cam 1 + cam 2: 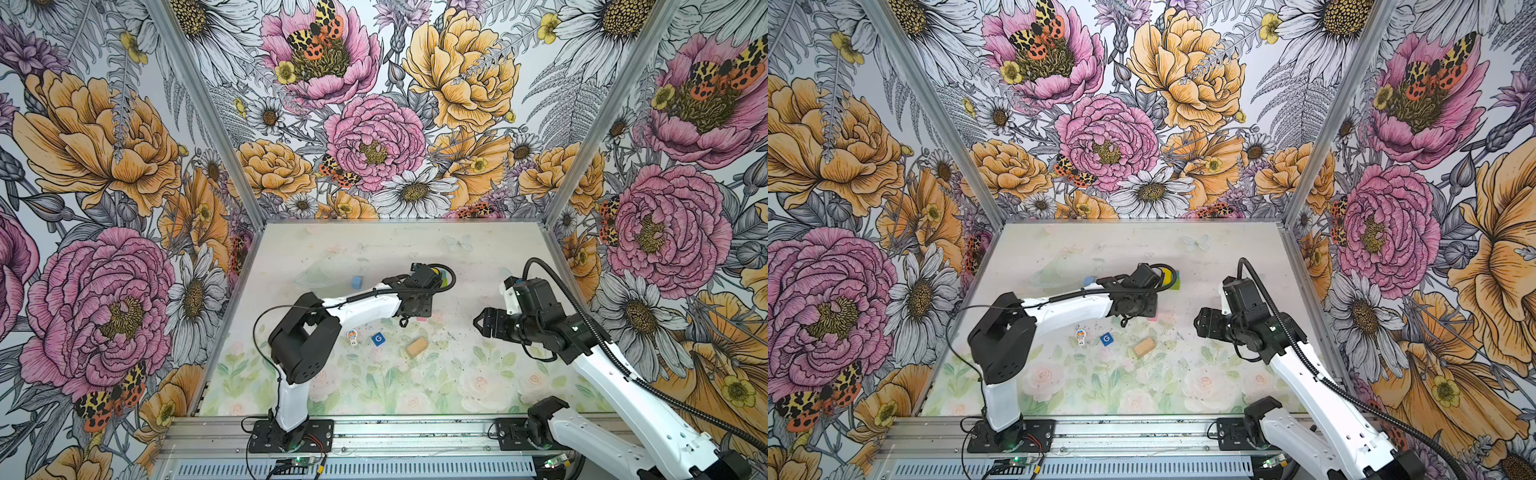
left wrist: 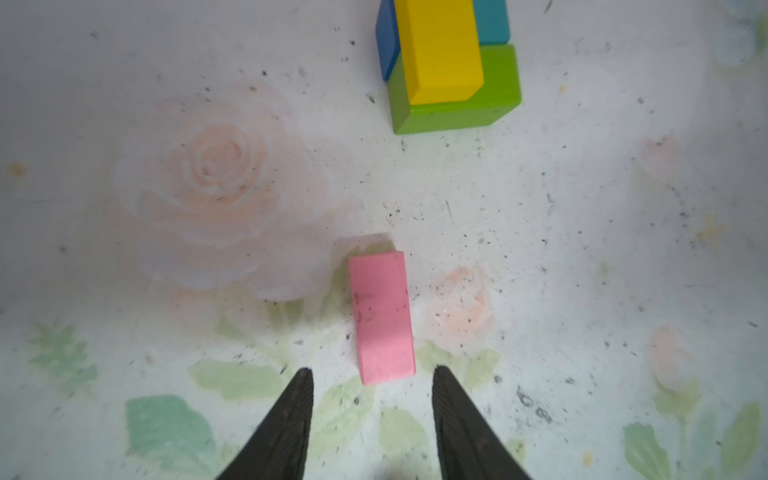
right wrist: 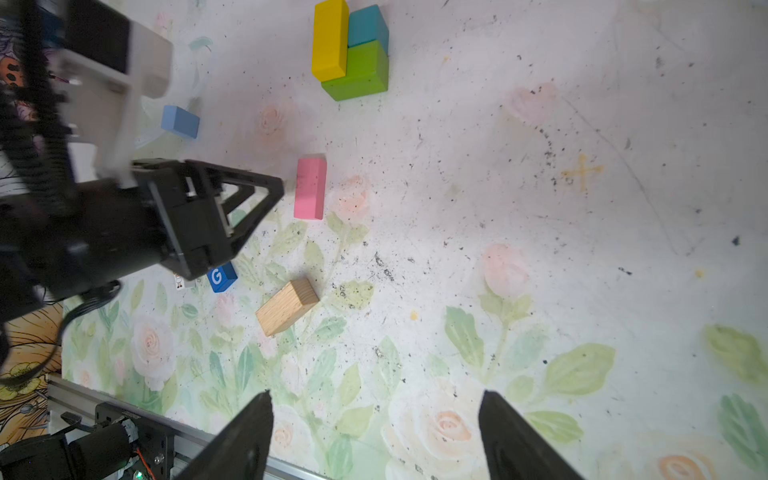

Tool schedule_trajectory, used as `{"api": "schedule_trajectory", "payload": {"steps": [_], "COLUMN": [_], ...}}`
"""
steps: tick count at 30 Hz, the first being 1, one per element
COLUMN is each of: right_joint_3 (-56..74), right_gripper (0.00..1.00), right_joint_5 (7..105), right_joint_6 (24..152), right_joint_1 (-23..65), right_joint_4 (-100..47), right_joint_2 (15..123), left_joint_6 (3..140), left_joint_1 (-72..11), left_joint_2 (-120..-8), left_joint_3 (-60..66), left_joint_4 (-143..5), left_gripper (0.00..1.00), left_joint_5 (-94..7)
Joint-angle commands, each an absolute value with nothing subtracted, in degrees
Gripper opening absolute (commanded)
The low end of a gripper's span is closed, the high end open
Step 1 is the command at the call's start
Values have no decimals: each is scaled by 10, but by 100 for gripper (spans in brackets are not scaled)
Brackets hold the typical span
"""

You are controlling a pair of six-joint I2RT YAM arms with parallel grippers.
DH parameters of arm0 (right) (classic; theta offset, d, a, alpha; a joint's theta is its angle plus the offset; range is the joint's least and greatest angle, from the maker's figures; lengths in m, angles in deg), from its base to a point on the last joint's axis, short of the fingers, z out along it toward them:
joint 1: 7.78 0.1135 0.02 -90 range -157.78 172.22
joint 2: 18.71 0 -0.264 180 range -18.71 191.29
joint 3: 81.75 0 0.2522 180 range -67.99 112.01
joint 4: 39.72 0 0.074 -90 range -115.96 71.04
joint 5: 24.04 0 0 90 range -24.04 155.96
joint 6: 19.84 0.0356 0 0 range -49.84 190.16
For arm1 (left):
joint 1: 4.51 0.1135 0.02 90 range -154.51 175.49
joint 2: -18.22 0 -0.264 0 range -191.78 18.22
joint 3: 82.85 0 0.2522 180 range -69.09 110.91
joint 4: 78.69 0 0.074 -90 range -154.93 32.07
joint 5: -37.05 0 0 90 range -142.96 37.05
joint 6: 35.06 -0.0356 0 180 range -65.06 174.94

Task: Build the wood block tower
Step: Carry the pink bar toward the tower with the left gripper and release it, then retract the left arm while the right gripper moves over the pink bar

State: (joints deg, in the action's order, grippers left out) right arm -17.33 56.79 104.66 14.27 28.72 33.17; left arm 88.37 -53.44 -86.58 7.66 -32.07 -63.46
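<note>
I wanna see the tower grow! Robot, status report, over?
Left gripper open, empty. Right gripper open, empty. Pink brick lying loose at left tips; started tower beyond. Nothing between them.

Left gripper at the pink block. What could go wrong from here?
1. The pink block lies slightly skewed at the open left gripper, little margin; closing may twist it.
2. The yellow block sits off-centre on the green block; a bump while placing could shift the stack.
</note>
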Motion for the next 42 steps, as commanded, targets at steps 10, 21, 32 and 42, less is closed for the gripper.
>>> {"api": "schedule_trajectory", "payload": {"steps": [10, 21, 32, 42], "right_joint_3": [-134, -91, -17, 95], "right_gripper": [79, 79, 69, 66], "right_joint_5": [612, 685, 725, 733], "right_joint_6": [1071, 1118, 1158, 1163], "right_joint_1": [149, 231, 294, 318], "right_joint_4": [277, 231, 183, 184], "right_joint_2": [394, 527, 721, 872], "left_joint_6": [833, 823, 824, 836], "left_joint_1": [-557, -563, -557, -548], "left_joint_2": [-537, -317, -166, -113], "left_joint_3": [-157, -297, -390, -434], "left_joint_4": [-393, -423, -400, -388], "left_gripper": [84, 99, 99, 99], "left_joint_5": [-720, -724, -747, -741]}}
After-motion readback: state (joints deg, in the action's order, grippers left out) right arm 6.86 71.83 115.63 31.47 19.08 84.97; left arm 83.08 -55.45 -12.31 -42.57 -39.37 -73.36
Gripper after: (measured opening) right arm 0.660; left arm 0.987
